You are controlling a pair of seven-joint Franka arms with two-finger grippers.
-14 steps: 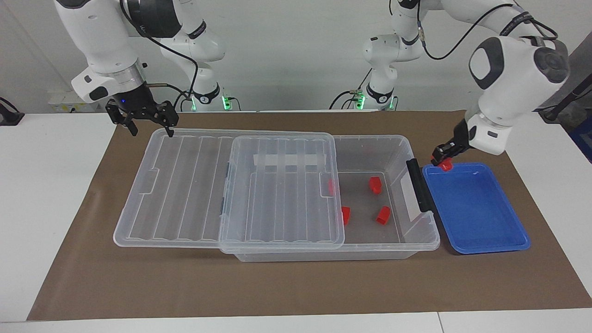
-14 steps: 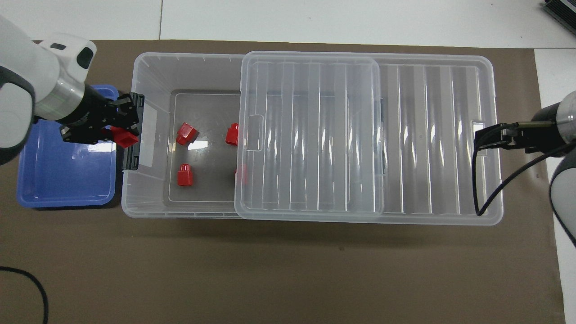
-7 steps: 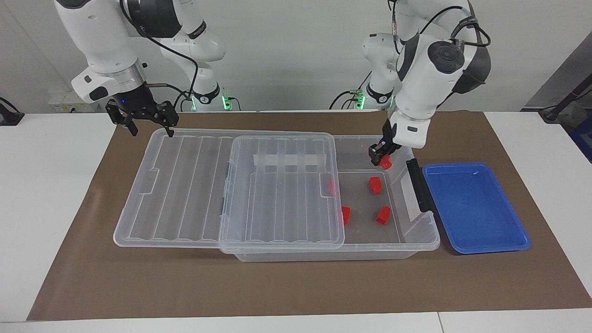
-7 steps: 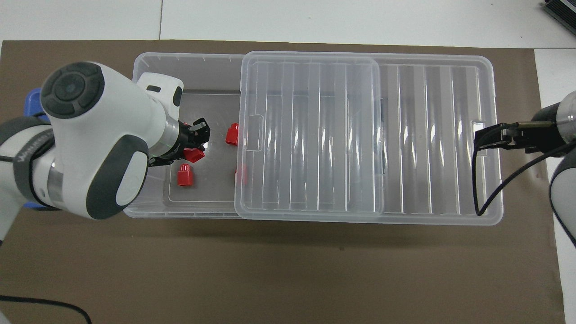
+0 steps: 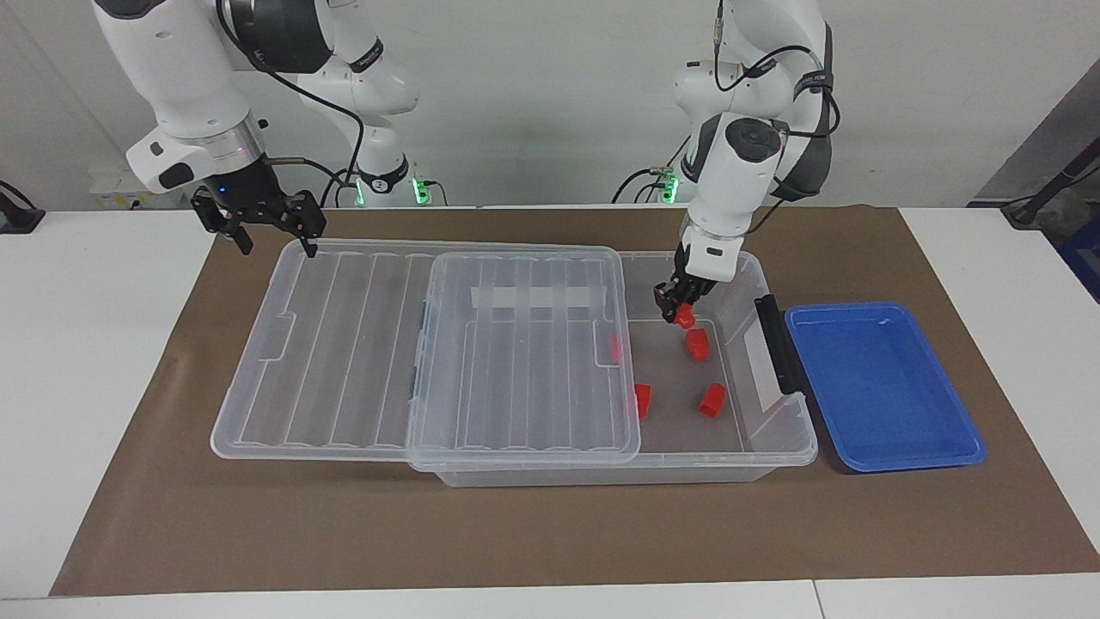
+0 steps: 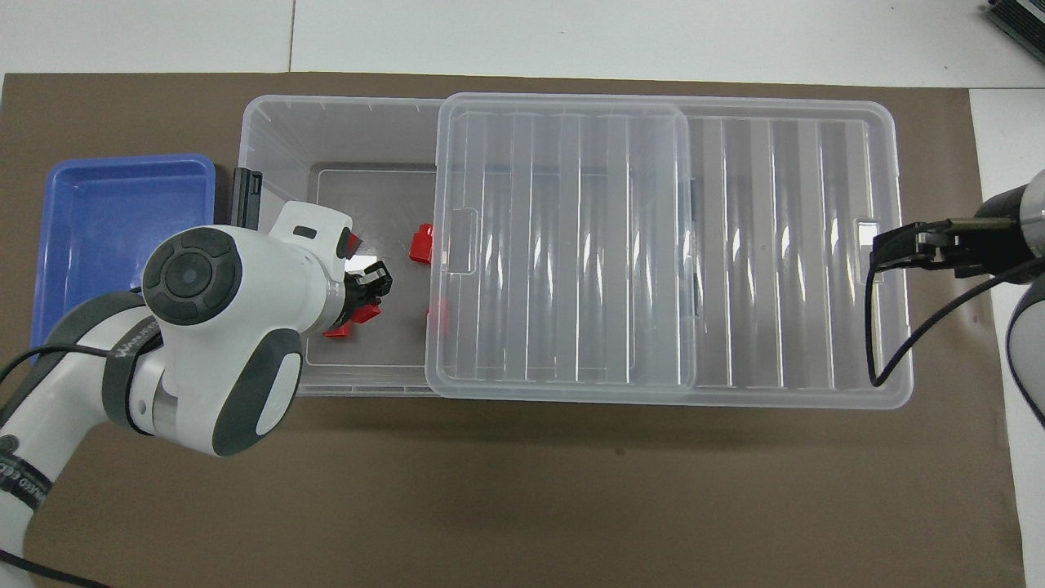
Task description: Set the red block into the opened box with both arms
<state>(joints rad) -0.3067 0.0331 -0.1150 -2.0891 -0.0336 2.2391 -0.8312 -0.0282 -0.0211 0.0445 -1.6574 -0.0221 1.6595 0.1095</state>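
The clear box (image 5: 778, 447) (image 6: 269, 122) lies across the brown mat. Its ribbed lid (image 5: 344, 344) (image 6: 775, 245) is slid toward the right arm's end, so the end by the black latch (image 5: 778, 344) is uncovered. My left gripper (image 5: 679, 305) (image 6: 371, 294) is down inside that opening, shut on a red block (image 5: 684, 318) (image 6: 365, 314). The block hangs well above the box floor, close to another red block (image 5: 697, 344). Two more (image 5: 711, 400) (image 5: 642, 400) lie on the floor. My right gripper (image 5: 271, 228) (image 6: 878, 249) waits open at the lid's end.
A blue tray (image 5: 885, 387) (image 6: 106, 212) sits on the mat beside the box's latch end and holds nothing. One more red block (image 5: 615, 346) (image 6: 438, 314) shows through the lid's edge. The left arm's wrist (image 6: 212, 327) hides part of the box opening from above.
My left gripper has carried the red block from over the blue tray's corner, across the latch, and down into the box opening. The right gripper has barely moved.
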